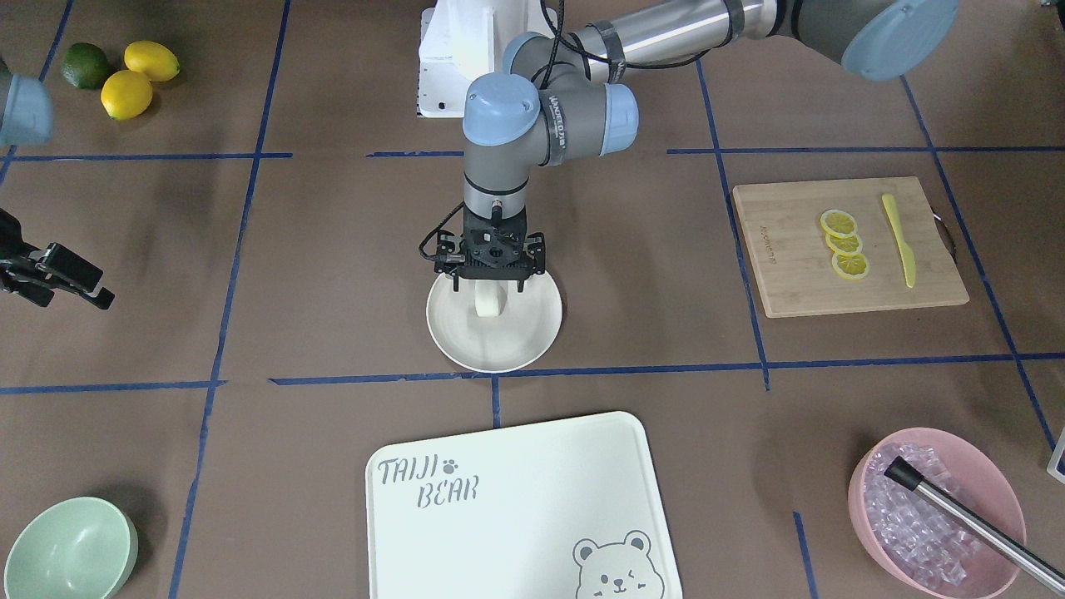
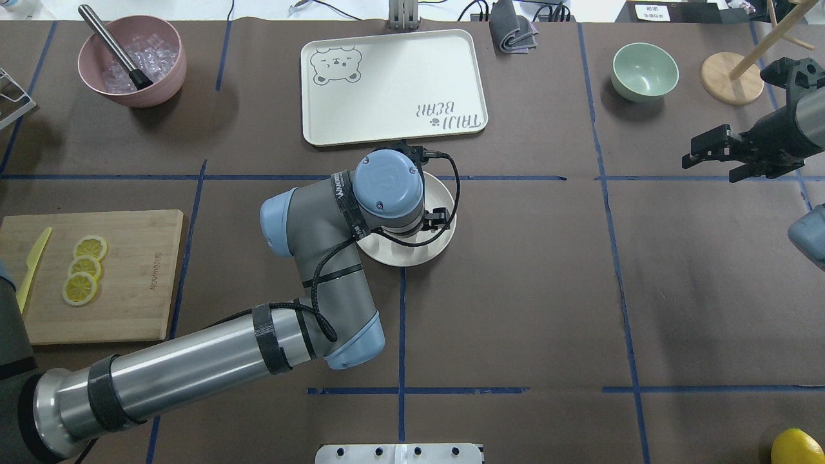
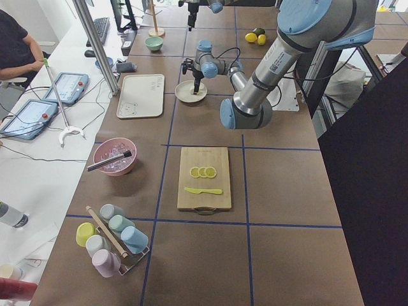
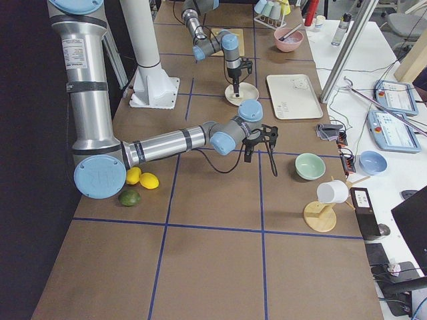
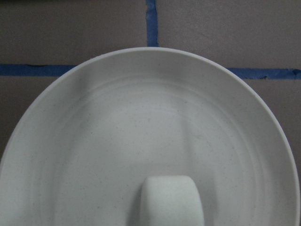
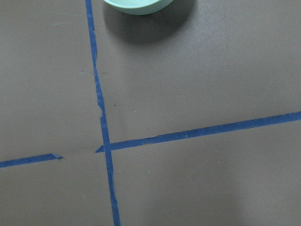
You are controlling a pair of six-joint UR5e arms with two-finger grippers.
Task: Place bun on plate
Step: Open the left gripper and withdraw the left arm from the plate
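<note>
The round off-white plate (image 1: pixel 520 333) sits at the table's middle. On it rests the small white bun (image 1: pixel 489 304), near its middle. My left gripper (image 1: pixel 489 289) points straight down over the bun, its fingers spread open on either side with gaps to the bun. The left wrist view looks down on the plate (image 5: pixel 141 117) and shows the bun (image 5: pixel 171 200) at the bottom edge, with no fingers in frame. From overhead, the left wrist hides the bun and covers part of the plate (image 2: pixel 439 240). My right gripper (image 2: pixel 709 169) hangs open and empty, far off over bare table.
A white bear-printed tray (image 1: pixel 516 499) lies just beyond the plate. A wooden board (image 1: pixel 790 274) with lemon slices and a yellow knife is on my left. A pink bowl (image 1: pixel 865 499) of ice, a mint bowl (image 1: pixel 71 549) and whole lemons (image 1: pixel 126 93) sit near the corners.
</note>
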